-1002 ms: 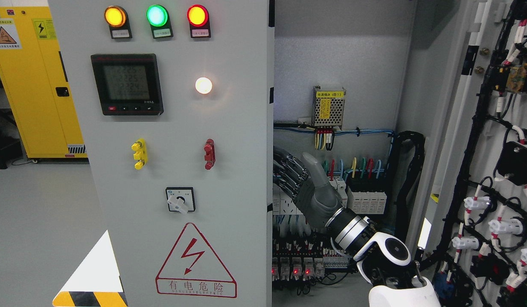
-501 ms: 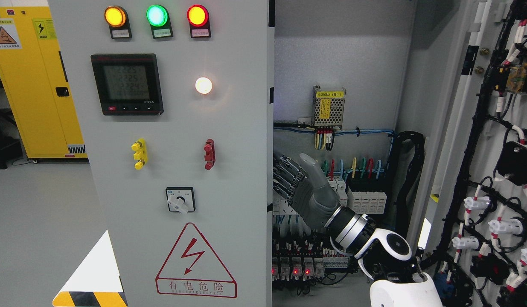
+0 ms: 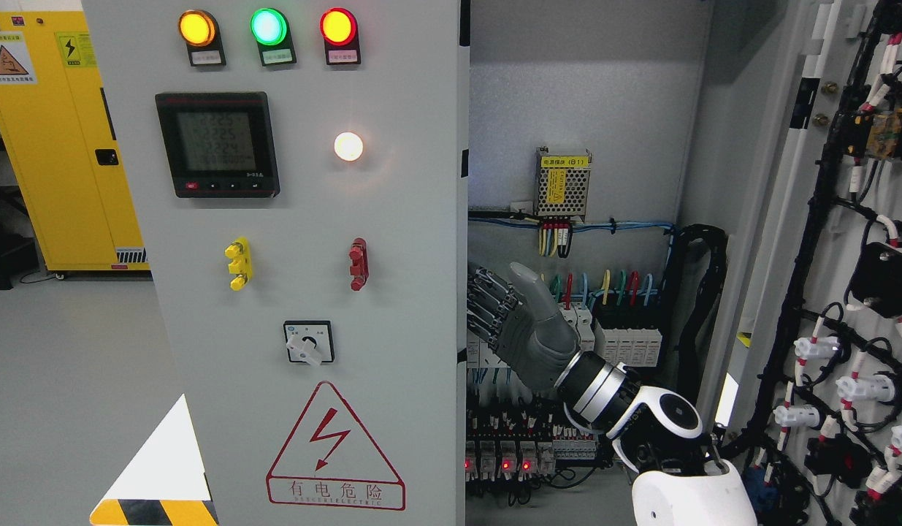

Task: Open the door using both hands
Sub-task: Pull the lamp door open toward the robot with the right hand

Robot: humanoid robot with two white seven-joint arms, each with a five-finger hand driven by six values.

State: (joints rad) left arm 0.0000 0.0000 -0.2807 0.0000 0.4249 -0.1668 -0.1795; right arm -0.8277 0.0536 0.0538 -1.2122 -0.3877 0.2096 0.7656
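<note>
Cabinet: a grey electrical cabinet (image 3: 589, 95) fills most of the head view, its interior exposed on the right half.
Left door: the left door (image 3: 304, 219) stands closed or nearly so, and carries the indicator lamps, the meter (image 3: 218, 144), a rotary switch (image 3: 309, 343) and the red warning triangle (image 3: 335, 449).
Right door: the right door (image 3: 852, 256) is already swung open at the picture's right, its inner face covered with wiring.
Door edge: the free edge of the left door (image 3: 462, 292) runs vertically, top to bottom of the frame; this is the long axis the next move depends on.
Right hand: the right hand (image 3: 513, 321) enters from the lower right and sits inside the cabinet, just to the right of that edge and at mid height.
Hand state: fingers (image 3: 487, 303) are held open and straight toward the edge with the thumb raised; nothing is visibly enclosed, and contact with the edge cannot be confirmed.
Left hand: not in view.
Key relation: the door edge lies immediately to the left of the right hand, so this is the only hand positioned to act on it.
Judgement: the next move likely requires hooking the fingers behind the vertical edge and drawing the panel outward about a hinge on its left side.
Risk: the terminal blocks (image 3: 626, 340) and wiring sit close behind the hand.
</note>
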